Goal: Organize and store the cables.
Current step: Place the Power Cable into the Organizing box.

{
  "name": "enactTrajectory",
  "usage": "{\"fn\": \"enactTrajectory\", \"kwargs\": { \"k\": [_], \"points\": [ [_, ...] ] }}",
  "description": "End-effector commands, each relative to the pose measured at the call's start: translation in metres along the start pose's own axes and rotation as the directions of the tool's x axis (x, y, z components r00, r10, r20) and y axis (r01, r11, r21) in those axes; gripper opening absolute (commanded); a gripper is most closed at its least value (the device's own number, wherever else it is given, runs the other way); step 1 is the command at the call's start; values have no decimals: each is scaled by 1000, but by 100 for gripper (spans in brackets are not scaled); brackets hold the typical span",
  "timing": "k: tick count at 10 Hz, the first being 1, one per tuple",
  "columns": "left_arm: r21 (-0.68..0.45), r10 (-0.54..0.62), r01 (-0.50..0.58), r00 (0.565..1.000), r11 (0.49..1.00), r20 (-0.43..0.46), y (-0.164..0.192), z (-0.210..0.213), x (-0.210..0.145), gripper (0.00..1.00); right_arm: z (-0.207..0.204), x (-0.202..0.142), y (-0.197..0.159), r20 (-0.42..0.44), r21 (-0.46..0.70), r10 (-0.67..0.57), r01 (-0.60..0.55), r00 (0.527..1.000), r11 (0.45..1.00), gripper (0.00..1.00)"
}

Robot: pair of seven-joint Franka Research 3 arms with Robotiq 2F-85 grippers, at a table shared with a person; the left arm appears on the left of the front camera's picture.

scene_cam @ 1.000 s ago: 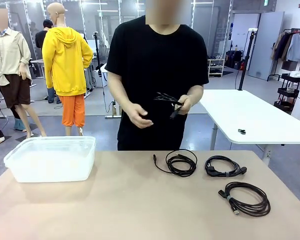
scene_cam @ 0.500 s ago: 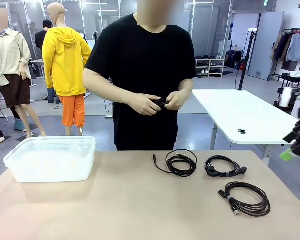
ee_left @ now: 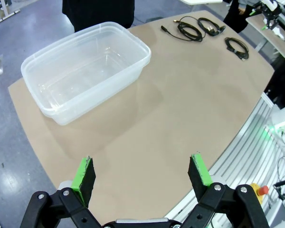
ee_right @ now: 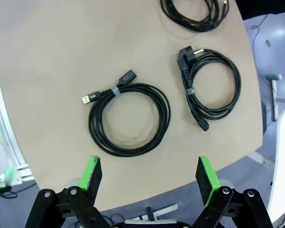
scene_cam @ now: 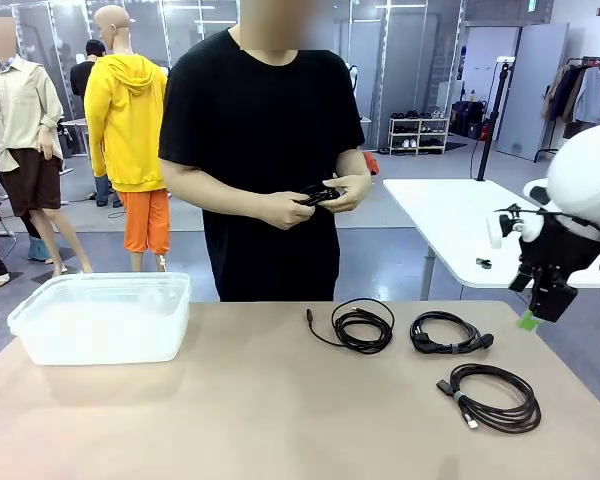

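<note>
Three black cables (ee_right: 164, 114) lie coiled; left claw (ee_left: 141, 165) and right claw (ee_right: 148, 167) spread empty.

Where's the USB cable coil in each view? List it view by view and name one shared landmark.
Front view: the USB cable coil lies at the table's near right, closest to the robot.
Left wrist view: upper right, by the table's edge.
Right wrist view: centre.
Landmark: the power-plug coil lies beside it in every view.

Bright even overhead light, soft shadows; wrist views bend at edges
</note>
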State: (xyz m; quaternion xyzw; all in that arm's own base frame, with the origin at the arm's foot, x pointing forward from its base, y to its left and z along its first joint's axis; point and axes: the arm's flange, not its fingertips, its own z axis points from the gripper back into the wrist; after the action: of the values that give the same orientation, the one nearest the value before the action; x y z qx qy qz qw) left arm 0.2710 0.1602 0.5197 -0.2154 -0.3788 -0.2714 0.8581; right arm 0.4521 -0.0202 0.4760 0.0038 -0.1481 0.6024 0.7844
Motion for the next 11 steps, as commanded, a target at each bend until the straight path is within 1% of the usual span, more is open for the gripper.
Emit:
{"fn": "enactTrajectory", "kwargs": {
  "k": [1,3,6,7,9,11],
  "points": [
    [-13,-15,16,1000,1000,8,0,1,0,100,-18,1,-27,0,7,46,-46,999,999,100],
    [-13,-15,16,1000,1000,8,0,1,0,100,-61,11,-46,-17,48,89,-88,996,995,100],
    [-13,-15,16,1000,1000,8,0,1,0,100,-113,26,-71,-31,62,115,-113,993,992,100],
    [-13,-15,16,1000,1000,8,0,1,0,100,-127,30,-77,-30,70,128,-125,991,990,100],
    [-13,-15,16,1000,1000,8,0,1,0,100,-146,35,-89,-57,83,154,-149,986,985,100],
    [-13,-15,16,1000,1000,8,0,1,0,100,-166,34,-101,-76,100,172,-164,982,981,100]
  ]
}}
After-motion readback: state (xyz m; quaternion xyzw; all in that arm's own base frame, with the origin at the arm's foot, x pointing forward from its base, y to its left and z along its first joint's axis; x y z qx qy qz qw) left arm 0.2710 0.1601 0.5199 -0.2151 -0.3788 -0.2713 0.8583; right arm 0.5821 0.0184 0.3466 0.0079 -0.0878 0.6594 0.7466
